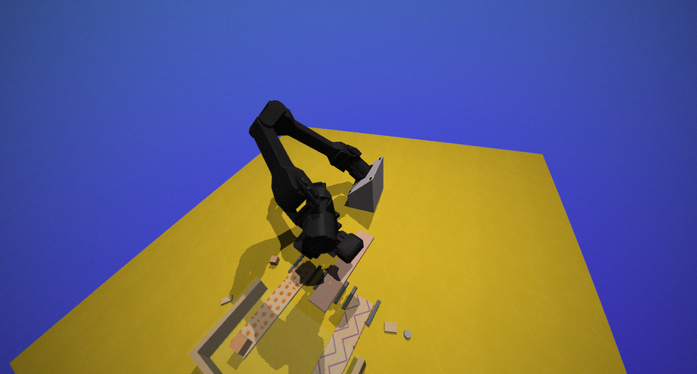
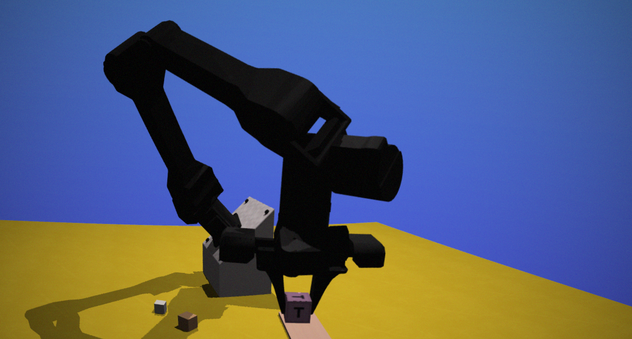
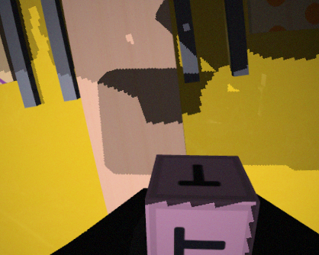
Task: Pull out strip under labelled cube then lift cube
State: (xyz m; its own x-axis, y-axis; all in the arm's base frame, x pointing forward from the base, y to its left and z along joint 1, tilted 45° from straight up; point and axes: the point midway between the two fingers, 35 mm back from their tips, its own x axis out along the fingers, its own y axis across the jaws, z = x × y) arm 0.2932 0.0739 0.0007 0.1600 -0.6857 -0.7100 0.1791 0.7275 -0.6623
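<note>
My gripper [image 2: 298, 311] [image 3: 196, 201] is shut on the purple cube [image 2: 297, 313] [image 3: 196, 225], which bears a black T. The cube is over the plain pink strip [image 1: 325, 297] [image 2: 308, 330] [image 3: 121, 149]; I cannot tell how large any gap below it is. In the top view the arm hides the cube and fingertips. The plain strip lies flat, one end between grey rails and the other reaching toward the arm's base. The orange-dotted strip [image 1: 280, 293] lies to its left and the purple zigzag strip [image 1: 345, 333] to its right.
Grey rails [image 1: 372, 313] [image 3: 60, 50] flank the strips. An orange-brown block [image 1: 238, 343] sits on the dotted strip's far end, beside a beige wall [image 1: 234, 313]. Small cubes [image 2: 187, 322] [image 2: 160, 307] lie left of the arm. A flat tile [image 1: 389, 327] and disc [image 1: 407, 334] lie right.
</note>
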